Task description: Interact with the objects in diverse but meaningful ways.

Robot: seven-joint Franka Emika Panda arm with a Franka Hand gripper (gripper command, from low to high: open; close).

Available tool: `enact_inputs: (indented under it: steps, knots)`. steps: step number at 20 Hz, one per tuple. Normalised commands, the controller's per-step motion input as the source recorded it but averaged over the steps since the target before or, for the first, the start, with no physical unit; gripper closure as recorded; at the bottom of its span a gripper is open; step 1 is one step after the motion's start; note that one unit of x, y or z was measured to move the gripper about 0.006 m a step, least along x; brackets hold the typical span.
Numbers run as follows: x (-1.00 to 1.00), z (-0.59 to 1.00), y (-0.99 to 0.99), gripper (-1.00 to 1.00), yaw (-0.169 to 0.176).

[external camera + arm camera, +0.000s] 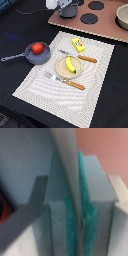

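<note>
My gripper [65, 6] is at the far edge of the exterior view, over the corner of the pink toy stove [107, 25]. It is shut on the rim of a dark grey pot [70, 11]. In the wrist view a thin grey wall of the pot [68, 163] runs between the teal pads [88, 213], which press on it from both sides. A red tomato [37, 48] lies in the long-handled pan [42, 57] at the exterior view's left. A yellow banana [70, 64] rests on the tan plate [60, 70]. The yellow packet [78, 44] lies on the striped mat [95, 80].
An orange-handled knife [80, 57] and fork [64, 80] flank the plate. The stove carries black burners [89, 18]. A second pot [122, 17] stands at its right end. The mat lies on a black table [15, 25].
</note>
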Motion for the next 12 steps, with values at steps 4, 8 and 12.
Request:
enact_inputs:
  steps: [4,8,12]
  knots:
    - [-0.48,-0.15,0.14,1.0,0.04]
    - [-0.31,-0.17,0.01,-1.0,0.016]
    - [0.15,0.0,-0.01,-1.0,0.0]
